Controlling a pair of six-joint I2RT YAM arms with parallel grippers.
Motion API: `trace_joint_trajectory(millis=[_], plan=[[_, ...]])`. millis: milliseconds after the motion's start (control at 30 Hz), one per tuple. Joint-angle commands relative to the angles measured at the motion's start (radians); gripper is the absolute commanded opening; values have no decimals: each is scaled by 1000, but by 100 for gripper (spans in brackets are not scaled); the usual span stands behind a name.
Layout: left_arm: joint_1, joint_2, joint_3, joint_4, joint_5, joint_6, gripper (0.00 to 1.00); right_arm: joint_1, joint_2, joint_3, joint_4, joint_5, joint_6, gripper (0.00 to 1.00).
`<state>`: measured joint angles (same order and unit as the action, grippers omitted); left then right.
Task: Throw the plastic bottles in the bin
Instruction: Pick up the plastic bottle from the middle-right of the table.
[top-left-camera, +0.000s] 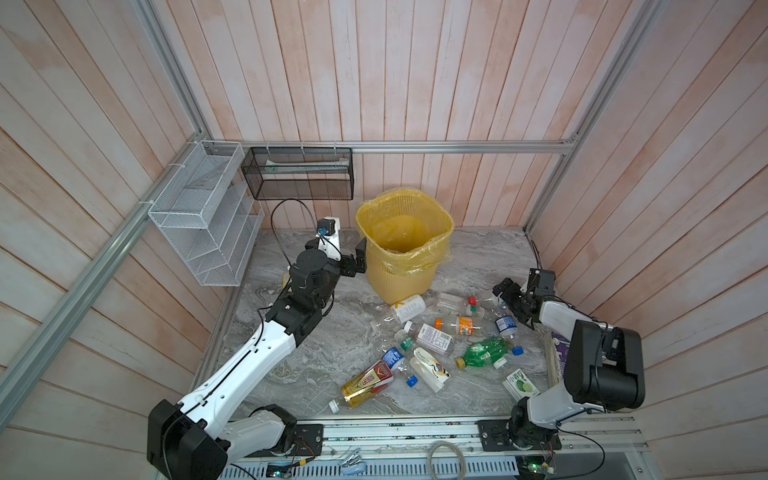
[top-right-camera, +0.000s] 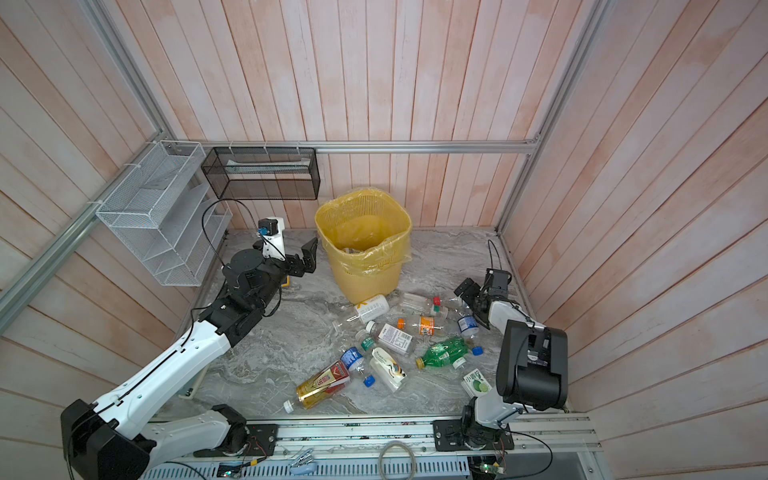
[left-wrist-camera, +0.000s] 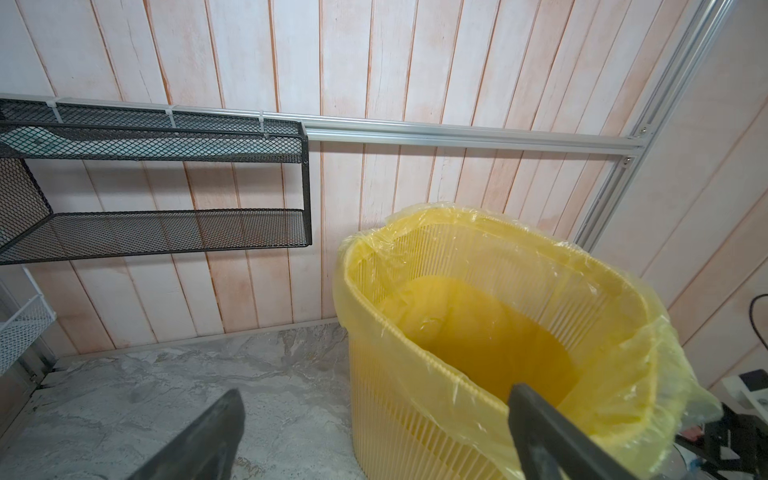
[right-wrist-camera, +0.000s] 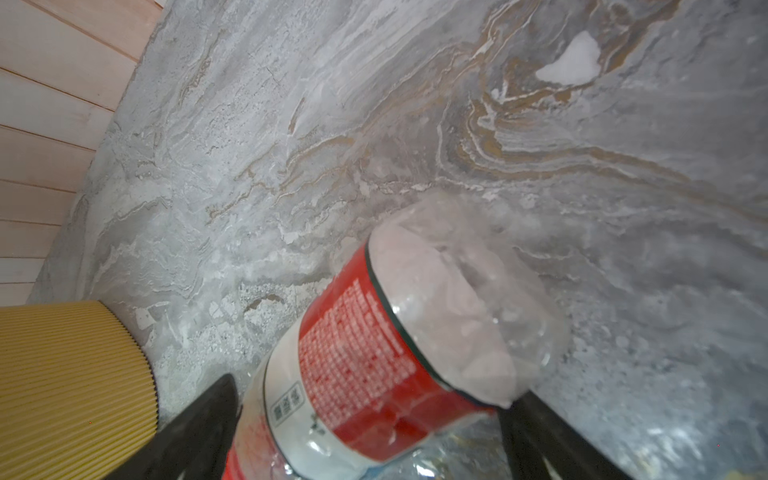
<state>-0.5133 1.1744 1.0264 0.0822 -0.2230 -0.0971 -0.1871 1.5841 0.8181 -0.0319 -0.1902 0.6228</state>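
The yellow lattice bin (top-left-camera: 401, 282) (top-right-camera: 365, 278) stands at the back of the marble table, lined with a yellow bag. My left gripper (top-left-camera: 360, 257) (left-wrist-camera: 376, 392) hangs open and empty beside its left rim. Several plastic bottles lie in front of the bin, among them a green one (top-left-camera: 484, 353), an opaque white one (top-left-camera: 430, 370) and a red-and-gold labelled one (top-left-camera: 368, 384). At the right, my right gripper (top-left-camera: 505, 301) (right-wrist-camera: 374, 386) is low over the table. Its open fingers straddle a clear bottle with a red label (right-wrist-camera: 374, 353), close against both its sides.
A white wire rack (top-left-camera: 203, 220) and a black mesh rack (top-left-camera: 299, 172) hang on the walls at the back left. A green-and-white carton (top-left-camera: 520, 384) lies near the right arm's base. Blue-capped bottles lie among the others. Plank walls close in three sides.
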Motion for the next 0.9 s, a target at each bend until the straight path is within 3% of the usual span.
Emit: trace_joint_trajectory(millis=[0,533,700,867], plan=[[9,-21,-22,-9,-20,9,100,-7,41,45,37,-35,11,94],[20,-43,-47,-28,-33,-4,100,26,284,217,88,-118,78,72],[25,-60,-61,-32,-40,-12,100,35,298,235,143,-145,126,57],[40,-64,-80,-34,-39,-40,100,39,228,236,213,-176,154,54]])
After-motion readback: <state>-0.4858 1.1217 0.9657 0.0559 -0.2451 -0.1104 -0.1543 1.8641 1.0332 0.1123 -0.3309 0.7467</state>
